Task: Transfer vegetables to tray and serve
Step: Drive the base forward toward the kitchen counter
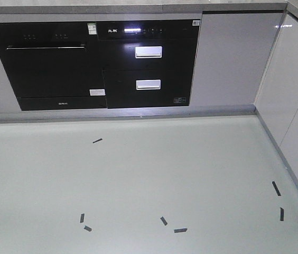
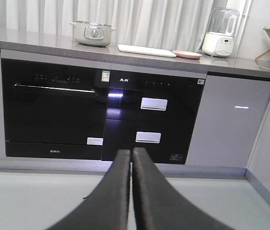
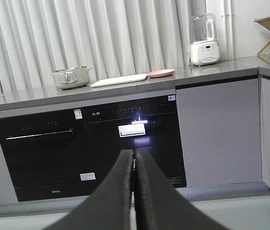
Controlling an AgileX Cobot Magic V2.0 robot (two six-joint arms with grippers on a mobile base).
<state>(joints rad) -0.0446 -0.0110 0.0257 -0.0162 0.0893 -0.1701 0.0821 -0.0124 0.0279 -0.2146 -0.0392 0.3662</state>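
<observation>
Approach stage, nothing grabbed yet
Your left gripper (image 2: 130,152) and right gripper (image 3: 134,152) are both pinched together, empty. The tray (image 2: 147,50) lies ahead, pink plate (image 2: 187,54) just right of it; can't spot the lettuce, so you'll need to roll closer

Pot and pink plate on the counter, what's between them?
The tray lies flat between the pot and the pink plate. The right wrist view shows this, and so does the left wrist view.
</observation>
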